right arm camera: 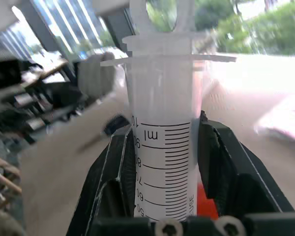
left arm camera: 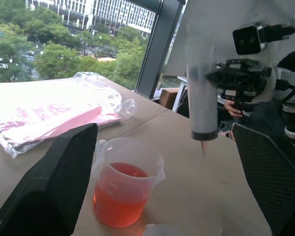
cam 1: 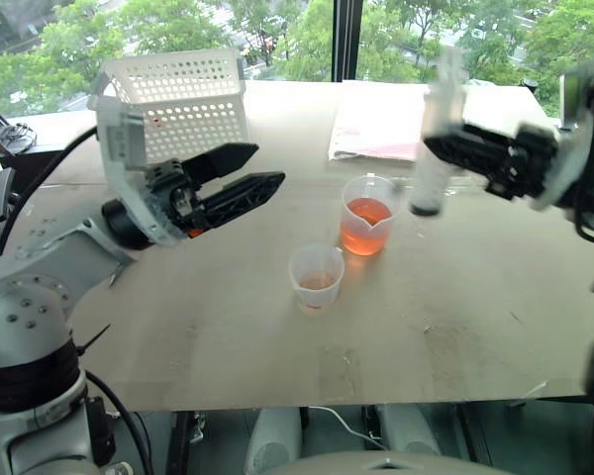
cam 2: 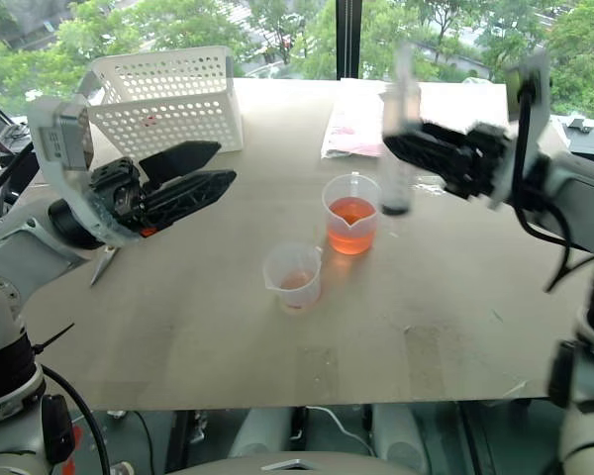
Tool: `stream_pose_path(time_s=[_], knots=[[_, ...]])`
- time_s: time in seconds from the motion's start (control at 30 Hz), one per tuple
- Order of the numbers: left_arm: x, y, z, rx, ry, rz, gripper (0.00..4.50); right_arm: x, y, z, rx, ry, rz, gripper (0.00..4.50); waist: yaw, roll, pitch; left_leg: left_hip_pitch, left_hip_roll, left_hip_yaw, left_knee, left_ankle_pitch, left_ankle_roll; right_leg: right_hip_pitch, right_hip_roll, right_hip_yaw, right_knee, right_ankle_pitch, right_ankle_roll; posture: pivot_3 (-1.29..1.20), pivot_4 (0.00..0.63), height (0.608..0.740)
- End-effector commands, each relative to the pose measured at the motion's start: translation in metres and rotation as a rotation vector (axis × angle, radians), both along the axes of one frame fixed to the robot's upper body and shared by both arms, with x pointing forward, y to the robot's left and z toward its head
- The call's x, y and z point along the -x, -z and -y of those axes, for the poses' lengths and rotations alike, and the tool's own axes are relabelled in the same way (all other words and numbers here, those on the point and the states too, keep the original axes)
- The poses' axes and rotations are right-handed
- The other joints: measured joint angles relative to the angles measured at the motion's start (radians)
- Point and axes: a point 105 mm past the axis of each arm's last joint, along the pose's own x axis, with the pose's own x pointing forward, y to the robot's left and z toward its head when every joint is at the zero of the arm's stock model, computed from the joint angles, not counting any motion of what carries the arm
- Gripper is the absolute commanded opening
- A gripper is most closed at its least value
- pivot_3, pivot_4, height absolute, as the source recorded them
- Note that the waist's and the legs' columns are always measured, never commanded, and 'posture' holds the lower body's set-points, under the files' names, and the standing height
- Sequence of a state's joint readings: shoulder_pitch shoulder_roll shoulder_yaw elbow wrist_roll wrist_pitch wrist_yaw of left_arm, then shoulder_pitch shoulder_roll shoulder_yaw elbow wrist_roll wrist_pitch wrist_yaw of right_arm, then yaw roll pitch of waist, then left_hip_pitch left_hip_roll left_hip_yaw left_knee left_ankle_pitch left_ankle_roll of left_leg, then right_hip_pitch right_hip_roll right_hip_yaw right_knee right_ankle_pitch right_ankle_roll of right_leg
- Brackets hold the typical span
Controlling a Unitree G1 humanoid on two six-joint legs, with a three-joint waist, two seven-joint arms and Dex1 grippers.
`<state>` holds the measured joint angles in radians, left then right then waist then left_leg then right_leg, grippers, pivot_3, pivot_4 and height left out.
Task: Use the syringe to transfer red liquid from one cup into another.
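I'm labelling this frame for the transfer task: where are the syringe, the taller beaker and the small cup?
syringe (left arm camera: 202, 105): left wrist view, middle of the clear barrel.
taller beaker (cam 1: 365, 230): left eye view, front wall over the red liquid.
small cup (cam 1: 316, 278): left eye view, front wall below the rim.

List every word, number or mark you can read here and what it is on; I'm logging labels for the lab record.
"ml" on the syringe barrel, beside its black graduation lines.
"70" on the same scale, lower down the barrel.
Other numbers on that scale are partly cut off by the right gripper clamped on the barrel; "90", "80" and "60" still readable.
Graduation marks on the beaker and small cup: too faint to read.
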<state>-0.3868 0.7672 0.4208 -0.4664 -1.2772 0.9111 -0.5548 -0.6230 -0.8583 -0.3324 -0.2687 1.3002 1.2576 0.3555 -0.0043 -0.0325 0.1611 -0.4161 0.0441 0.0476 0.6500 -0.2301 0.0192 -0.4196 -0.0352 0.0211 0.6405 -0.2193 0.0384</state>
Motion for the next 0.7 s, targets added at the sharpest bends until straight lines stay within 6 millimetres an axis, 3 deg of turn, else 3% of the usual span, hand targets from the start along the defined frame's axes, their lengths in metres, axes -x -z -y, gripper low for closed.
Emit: stream_pose_path(time_s=[0.03,0.27,0.33,0.47,0.57,0.7], knots=[[0.011,0.001,0.009,-0.033,0.041,0.038,4.45,-0.010,0.031,0.015,0.059,0.083,-0.153,1.36,-0.017,0.000,0.000,0.001,0.000,0.001,0.000,0.000,0.000,0.000,0.001,0.001,0.000,0.000,0.000,0.00,0.150,0.740],[0.014,0.021,0.013,-0.125,0.049,0.026,4.45,-0.042,0.107,0.012,0.141,0.172,-0.330,1.36,-0.032,0.000,0.000,0.002,0.002,0.000,0.002,0.000,0.000,0.000,0.005,0.004,0.002,0.000,0.001,0.00,0.150,0.740],[0.020,0.034,0.010,-0.196,0.058,0.022,4.50,-0.051,0.122,0.020,0.183,0.202,-0.340,2.42,-0.032,0.000,0.000,0.001,0.002,0.001,0.002,0.000,0.000,0.000,0.004,0.004,0.002,0.002,0.004,0.00,0.150,0.740],[0.032,0.041,0.002,-0.267,0.075,0.026,4.50,-0.051,0.122,0.037,0.232,0.200,-0.318,4.36,-0.022,0.001,0.000,-0.002,0.000,0.002,0.002,0.000,0.000,-0.003,0.002,0.004,0.000,0.002,0.005,0.00,0.150,0.740],[0.047,0.046,-0.005,-0.320,0.107,0.016,4.50,-0.039,0.118,0.059,0.282,0.194,-0.288,4.44,-0.009,0.001,0.001,-0.003,0.000,0.002,0.000,-0.001,0.001,-0.004,0.001,0.004,0.000,0.001,0.006,0.00,0.150,0.740],[0.059,0.050,-0.010,-0.362,0.134,0.011,4.50,-0.027,0.107,0.069,0.275,0.153,-0.201,4.44,-0.005,0.001,0.001,-0.002,0.000,0.002,0.000,-0.001,0.001,-0.004,0.001,0.002,-0.001,-0.002,0.003,0.00,0.150,0.740]])
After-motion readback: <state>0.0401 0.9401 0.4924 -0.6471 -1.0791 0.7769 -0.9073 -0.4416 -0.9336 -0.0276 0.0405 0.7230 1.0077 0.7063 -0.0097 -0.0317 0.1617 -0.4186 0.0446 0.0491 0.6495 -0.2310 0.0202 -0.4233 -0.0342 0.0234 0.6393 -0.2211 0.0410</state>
